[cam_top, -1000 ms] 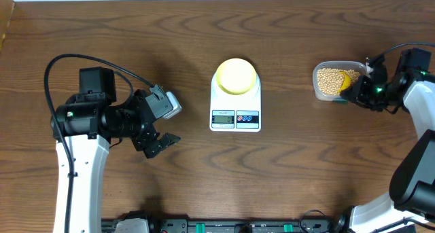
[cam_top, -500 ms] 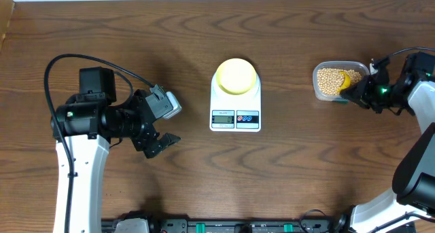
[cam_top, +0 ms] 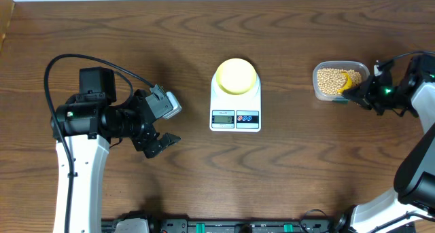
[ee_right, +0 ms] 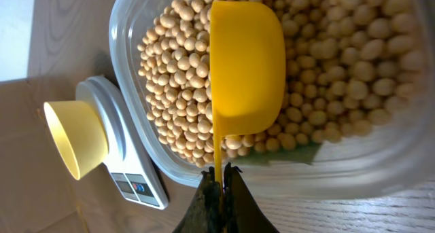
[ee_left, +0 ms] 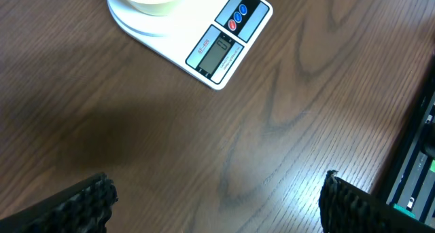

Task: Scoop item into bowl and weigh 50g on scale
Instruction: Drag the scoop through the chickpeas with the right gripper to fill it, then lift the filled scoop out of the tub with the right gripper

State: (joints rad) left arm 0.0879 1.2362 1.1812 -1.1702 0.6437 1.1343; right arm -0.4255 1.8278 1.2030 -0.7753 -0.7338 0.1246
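by my reading the task is at its very start. the bowl point(cam_top: 236, 75) sits on the scale point(cam_top: 235, 119) at the middle of the counter point(cam_top: 136, 29), toward the platform's 12 o'clock end. in the right wrist view its inside looks bare, with no beans in it.

the beans point(cam_top: 327, 80) all lie in the clear tub point(ee_right: 353, 166), at 3 o'clock from the scale and well apart from it. the right hand point(ee_right: 219, 187) is pressed together on the thin handle of the yellow scoop point(ee_right: 246, 63), reaching in from the tub's 3 o'clock side. the scoop's cup rests on top of the beans and none show inside it, so the first scoop is not yet taken.

the left hand point(ee_left: 217, 209) is spread wide and holds nothing. it hangs over bare counter at about 8 o'clock from the scale, clear of it. the scale's display reads 0.

what is left, as i judge it:
- dig the cup into the beans
- carry it across to the bowl and tip it
- repeat or trim until the scale shows the target weight

nearly all the work lies ahead.
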